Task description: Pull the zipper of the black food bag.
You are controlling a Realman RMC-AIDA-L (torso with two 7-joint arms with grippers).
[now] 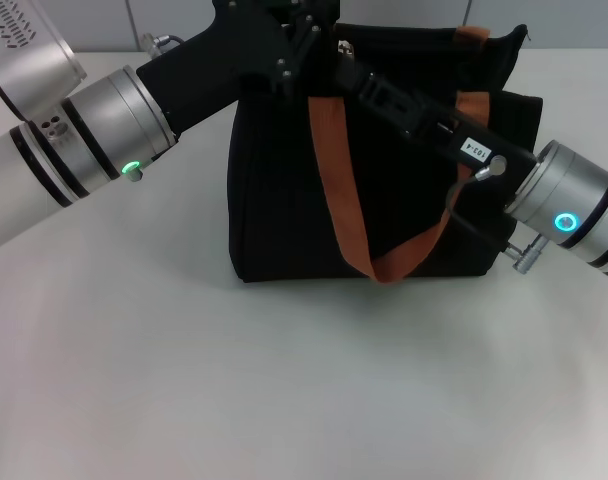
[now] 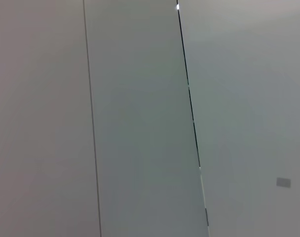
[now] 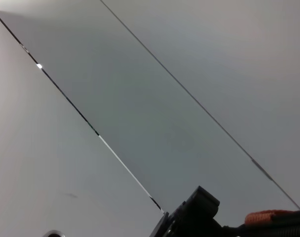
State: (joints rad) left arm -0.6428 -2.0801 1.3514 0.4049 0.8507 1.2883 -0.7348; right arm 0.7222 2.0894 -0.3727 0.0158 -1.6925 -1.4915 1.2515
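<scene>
The black food bag [image 1: 284, 200] stands upright mid-table, with an orange-brown strap [image 1: 346, 200] hanging down its front and a second strap [image 1: 474, 36] at its top right. My left gripper [image 1: 284, 35] reaches in from the left and sits at the bag's top edge. My right gripper [image 1: 346, 68] reaches across the bag's upper front from the right and meets the left one there. A small silvery bit [image 1: 342, 46] shows between them on the top edge, which looks like the zipper pull. The zipper line is hidden behind the grippers. The right wrist view shows a bit of orange strap [image 3: 268, 216].
The bag stands on a white table [image 1: 284, 400], with a grey panelled wall [image 1: 584, 20] behind it. Both wrist views show mostly wall panels [image 2: 140, 123]. A black part [image 3: 194, 217] sits at the edge of the right wrist view.
</scene>
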